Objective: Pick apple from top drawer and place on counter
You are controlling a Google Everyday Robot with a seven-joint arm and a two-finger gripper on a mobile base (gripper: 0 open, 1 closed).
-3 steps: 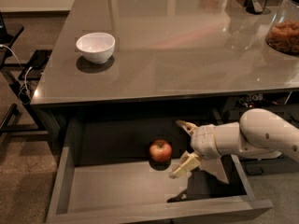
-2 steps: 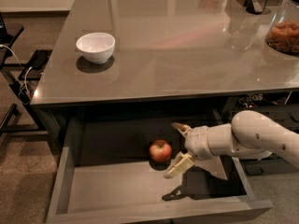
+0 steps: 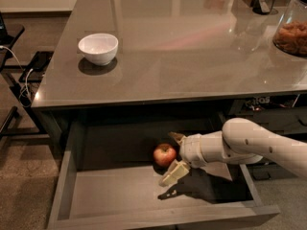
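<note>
The end effector (image 3: 169, 158) is hovering inside the open top drawer (image 3: 109, 196), its fingers spread wide on either side of the apple (image 3: 163, 154). The apple is sitting on the drawer floor, near the middle, below the desk (image 3: 182, 56). A white bowl (image 3: 98, 48) is sitting on the desk's left side.

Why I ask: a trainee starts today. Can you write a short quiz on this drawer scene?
1. True or false: the apple lies on the counter.
2. Where is the hand? A) over the counter; B) inside the top drawer, open, close to the apple; C) on the floor outside the drawer.
3. What dish stands on the counter?
Key: 1 false, it lies in the top drawer; 2 B; 3 the white bowl.
</note>
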